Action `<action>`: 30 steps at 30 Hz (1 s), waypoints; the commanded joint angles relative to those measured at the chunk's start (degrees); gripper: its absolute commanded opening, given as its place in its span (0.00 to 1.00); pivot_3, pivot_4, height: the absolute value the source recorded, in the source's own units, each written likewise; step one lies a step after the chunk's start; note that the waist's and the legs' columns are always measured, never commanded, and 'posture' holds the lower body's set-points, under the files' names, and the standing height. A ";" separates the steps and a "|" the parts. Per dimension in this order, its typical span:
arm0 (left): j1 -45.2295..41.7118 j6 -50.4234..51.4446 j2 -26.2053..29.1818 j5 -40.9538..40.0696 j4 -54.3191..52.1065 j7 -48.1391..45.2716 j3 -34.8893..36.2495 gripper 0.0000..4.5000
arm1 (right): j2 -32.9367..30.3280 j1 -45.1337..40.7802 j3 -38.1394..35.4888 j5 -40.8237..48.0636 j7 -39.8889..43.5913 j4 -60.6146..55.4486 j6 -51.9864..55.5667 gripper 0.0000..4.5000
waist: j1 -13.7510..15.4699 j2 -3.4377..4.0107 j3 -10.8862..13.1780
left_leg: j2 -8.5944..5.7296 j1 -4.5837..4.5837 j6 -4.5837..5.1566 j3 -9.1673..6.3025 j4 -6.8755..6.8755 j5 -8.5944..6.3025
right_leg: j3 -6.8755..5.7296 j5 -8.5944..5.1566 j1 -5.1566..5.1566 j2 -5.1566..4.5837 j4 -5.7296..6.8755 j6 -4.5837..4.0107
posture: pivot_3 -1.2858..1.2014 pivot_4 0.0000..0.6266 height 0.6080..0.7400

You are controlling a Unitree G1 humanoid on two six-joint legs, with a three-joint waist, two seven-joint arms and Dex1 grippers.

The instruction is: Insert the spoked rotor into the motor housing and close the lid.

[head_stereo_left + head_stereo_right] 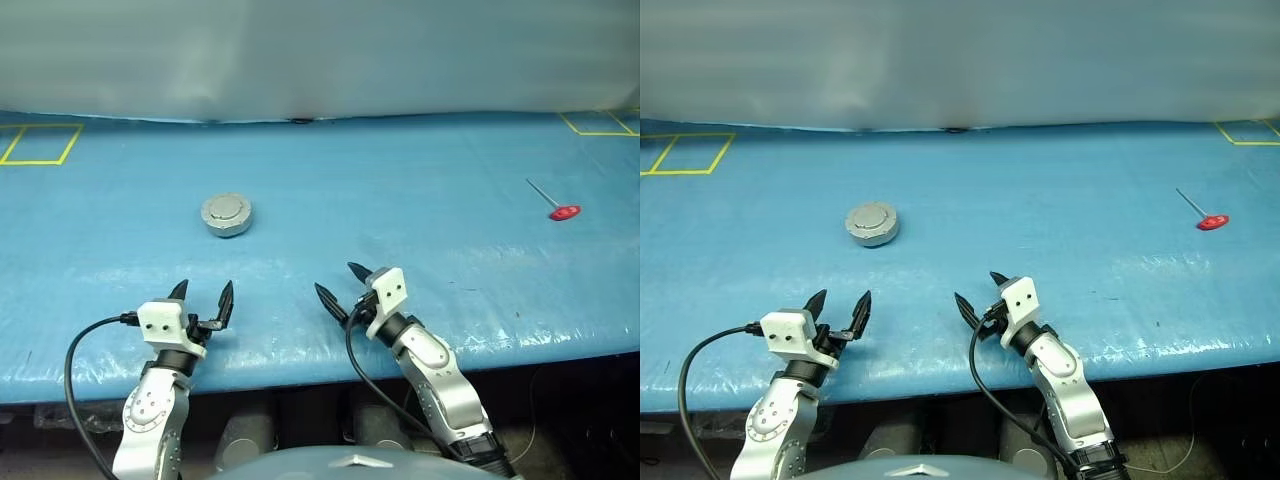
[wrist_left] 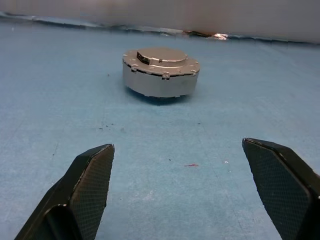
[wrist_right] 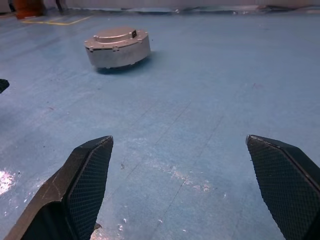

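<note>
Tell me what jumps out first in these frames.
The closed motor housing, grey lid on top, sits alone on the blue table, ahead of the left hand. Both hands hang open and empty over the near edge, the right hand beside the left. A red-handled tool lies far right.

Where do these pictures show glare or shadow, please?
Right wrist view: pale glare patches on the blue table cover between the open fingers. Left wrist view: a dark shadow under the closed motor housing. Head views: whitish glare along the cover's near edge and at the right.
</note>
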 commanded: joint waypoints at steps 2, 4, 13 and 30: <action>-0.44 -8.96 0.53 6.31 1.54 0.27 -0.79 0.99 | 0.34 0.12 -1.66 -0.39 -1.63 -3.39 -2.65 1.00 | 0.07 0.01 0.00 | 0.00 -0.06 0.01 0.01 0.00 0.00 | -0.02 0.00 0.00 0.26 0.00 0.00 | 0.52 0.24 1.00; -0.50 -11.29 0.87 8.62 2.41 0.49 -1.14 0.99 | 0.55 0.11 -2.12 -0.62 -2.38 -3.44 -3.34 1.00 | 0.11 0.01 0.00 | 0.00 -0.07 0.02 0.03 0.00 0.00 | -0.02 0.00 0.00 0.28 0.00 0.02 | 0.52 0.24 1.00; 0.07 -12.22 -0.05 7.43 3.37 -0.76 -1.63 0.99 | -0.18 0.28 -1.20 -0.52 -1.26 -2.91 -3.86 1.00 | 0.07 0.01 0.00 | 0.02 -0.04 0.05 0.04 0.03 0.00 | -0.02 0.01 -0.08 0.33 0.01 0.08 | 0.52 0.24 1.00; 2.38 -9.18 2.99 2.96 3.29 -6.96 -1.76 0.99 | -2.96 1.82 -0.55 1.36 3.67 -3.57 -1.13 1.00 | 0.00 0.01 0.01 | 0.08 0.05 0.05 0.06 0.09 0.00 | -0.02 -0.09 -0.07 0.38 0.03 0.25 | 0.52 0.24 1.00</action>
